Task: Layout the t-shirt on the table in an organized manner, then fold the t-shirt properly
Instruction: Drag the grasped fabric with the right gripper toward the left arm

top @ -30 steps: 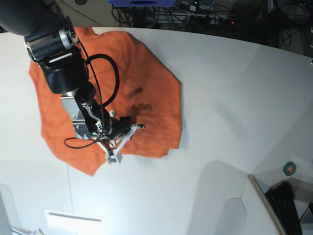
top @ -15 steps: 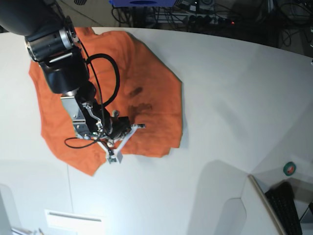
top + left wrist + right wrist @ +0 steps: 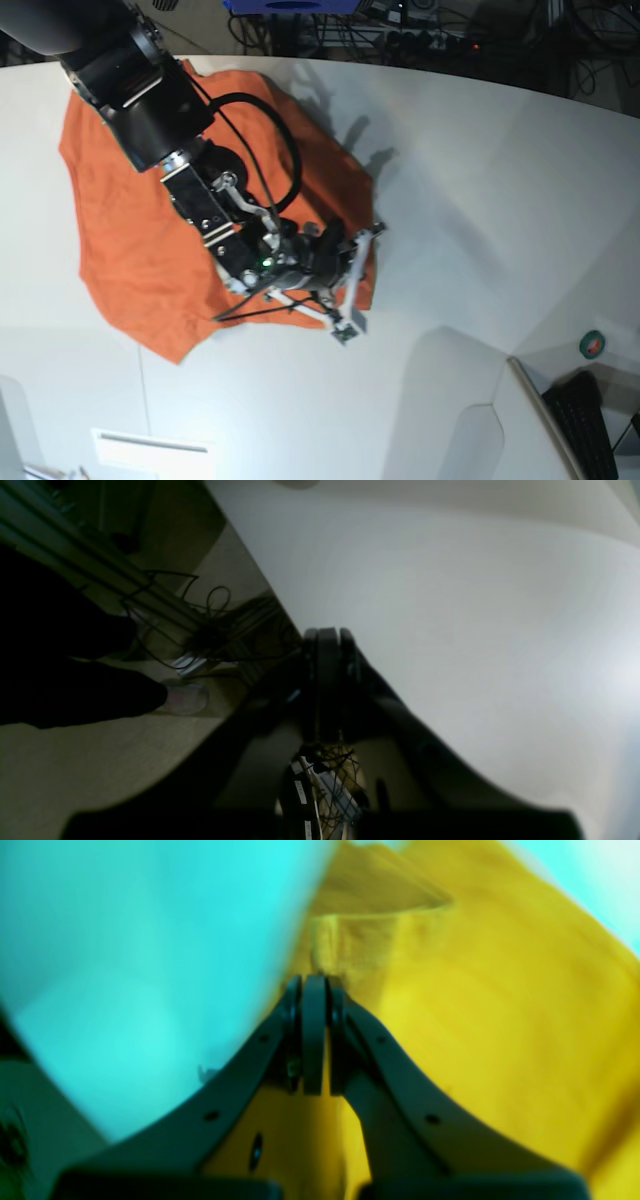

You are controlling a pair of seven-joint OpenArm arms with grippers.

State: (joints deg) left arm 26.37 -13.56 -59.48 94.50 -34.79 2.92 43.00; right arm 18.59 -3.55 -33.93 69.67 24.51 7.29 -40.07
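The t-shirt (image 3: 130,230) lay on the far-left part of the bench (image 3: 480,180), spread but not squared: its outline was lumpy, its near-left corner ran to a point, and its right edge bunched under the arm. In the right wrist view the cloth showed a raised fold with a hemmed edge just beyond the fingertips.

The right tool (image 3: 345,285) sat at the shirt's near-right edge, its jaws pressed fully together (image 3: 314,985). Whether any cloth was pinched between them could not be told; the hem looked just ahead of the tips rather than between them. The risk, as I judged it, was a missed or single-layer pinch: a pull from there could slip off, or drag one layer and crumple the shirt further.

The left tool (image 3: 327,635) was likewise fully closed on nothing, hanging off the bench's edge, well apart from the shirt.
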